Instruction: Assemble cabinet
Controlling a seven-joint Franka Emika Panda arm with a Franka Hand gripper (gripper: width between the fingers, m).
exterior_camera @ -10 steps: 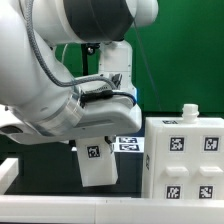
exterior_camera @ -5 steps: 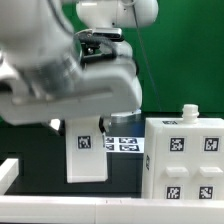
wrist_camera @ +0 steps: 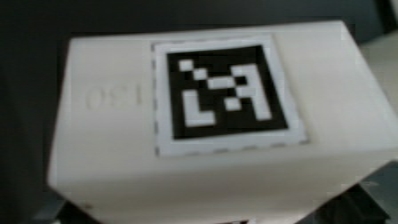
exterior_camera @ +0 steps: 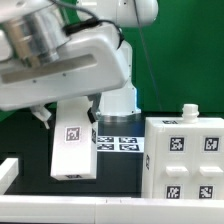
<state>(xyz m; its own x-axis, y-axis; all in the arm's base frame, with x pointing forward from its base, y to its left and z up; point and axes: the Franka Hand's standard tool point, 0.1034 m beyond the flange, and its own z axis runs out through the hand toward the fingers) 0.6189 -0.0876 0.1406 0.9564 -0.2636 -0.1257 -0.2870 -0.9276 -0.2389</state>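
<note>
A white box-shaped block (exterior_camera: 74,142) with black-and-white tags on several sides hangs tilted under my arm, above the table, at the exterior view's left. It fills the wrist view (wrist_camera: 196,110), one tag facing the camera. My gripper (exterior_camera: 80,106) is shut on the block's top end; the fingers show at its left and right in the exterior view. The white cabinet body (exterior_camera: 185,160), with several tags, stands at the exterior view's right. A small white knob (exterior_camera: 188,111) stands on top of it. The block is well apart from the body.
The marker board (exterior_camera: 120,143) lies flat on the dark table behind the block. A white rail (exterior_camera: 70,208) runs along the front edge, with a raised white end (exterior_camera: 7,172) at the exterior view's left. The arm's base (exterior_camera: 120,98) stands at the back.
The arm has swung toward the exterior view's left and carried the block with it, away from the cabinet body. The block now hangs more tilted. The cabinet body has not moved.
</note>
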